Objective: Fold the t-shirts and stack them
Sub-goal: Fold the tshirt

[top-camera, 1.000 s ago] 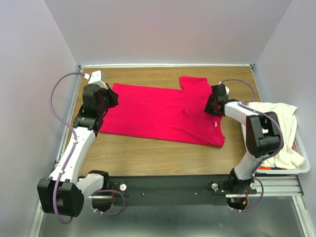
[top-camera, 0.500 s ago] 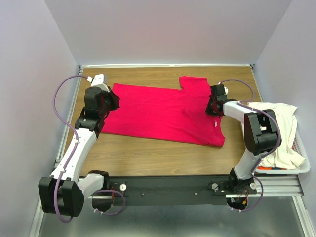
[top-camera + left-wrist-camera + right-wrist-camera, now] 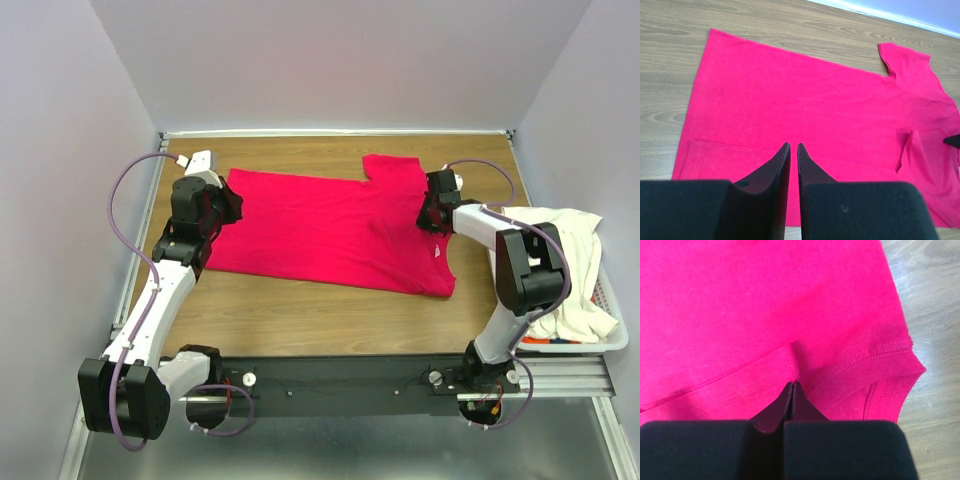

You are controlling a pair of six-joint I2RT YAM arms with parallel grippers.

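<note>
Two t-shirts: one red, one cream, well apart.
Red t-shirt (image 3: 330, 225): spread flat toward the worktop's (image 3: 300, 310) far edge.
Cream t-shirt (image 3: 565, 260): heaped in the basket (image 3: 610, 320), right edge.
Left gripper (image 3: 790, 146): nearly closed over the red cloth; a grasp cannot be told.
Right gripper (image 3: 791, 385): clenched on a red fold.

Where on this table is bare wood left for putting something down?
Free: the wood strip between the red t-shirt and the black rail; a narrower strip along the back wall. Crowded: the right side, with the right arm, laundry basket and cream t-shirt.
</note>
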